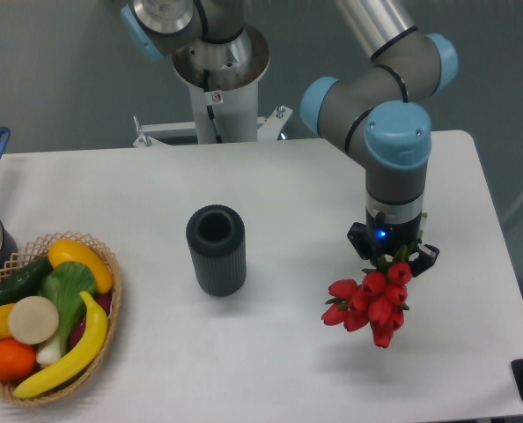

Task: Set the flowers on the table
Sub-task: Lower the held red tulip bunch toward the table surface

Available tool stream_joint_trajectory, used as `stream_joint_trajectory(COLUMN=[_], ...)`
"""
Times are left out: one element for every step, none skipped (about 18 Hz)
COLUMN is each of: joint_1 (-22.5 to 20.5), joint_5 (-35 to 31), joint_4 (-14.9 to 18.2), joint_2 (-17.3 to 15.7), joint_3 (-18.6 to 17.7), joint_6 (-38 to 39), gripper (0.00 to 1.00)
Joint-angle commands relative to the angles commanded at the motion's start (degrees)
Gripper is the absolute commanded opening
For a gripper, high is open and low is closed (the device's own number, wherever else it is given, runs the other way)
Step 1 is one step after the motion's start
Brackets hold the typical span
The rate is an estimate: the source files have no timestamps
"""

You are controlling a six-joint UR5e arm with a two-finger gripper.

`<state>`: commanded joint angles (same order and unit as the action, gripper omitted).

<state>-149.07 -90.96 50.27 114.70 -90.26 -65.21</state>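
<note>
Red flowers hang buds-down beneath the jaws, which grip their stems; long axis near-vertical, held above the white worktop, right of the vase.

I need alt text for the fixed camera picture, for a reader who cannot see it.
A robot gripper holds a bunch of red flowers above the right side of a white table. A dark vase stands upright mid-table, and a basket of fruit and vegetables sits at the left edge.
</note>
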Motion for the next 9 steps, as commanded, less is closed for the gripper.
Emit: stream_joint_trajectory(joint_1=[0.35,0.53,0.62,0.62,0.62,0.62,0.71,0.79,0.79], joint_5=[-0.35,-0.53,-0.62,-0.62,-0.71,-0.71,-0.71,-0.62,-0.71], joint_4=[0.00,0.00,-0.09,-0.09,-0.09,0.00,-0.09,-0.09,-0.17], joint_2=[0.00,0.09,0.00,0.00,0.00,0.00,0.00,-0.09,-0.26], joint_3=[-0.09,-0.35,-0.61,-0.79,-0.79,-0.88,-1.31,-1.75,-2.28], joint_6=[0.09,0.17,0.09,0.09,0.17,0.18,0.18,0.18,0.09], gripper=[0.36,0.36,0.36,0.37,0.38,0.38,0.39,0.39,0.39])
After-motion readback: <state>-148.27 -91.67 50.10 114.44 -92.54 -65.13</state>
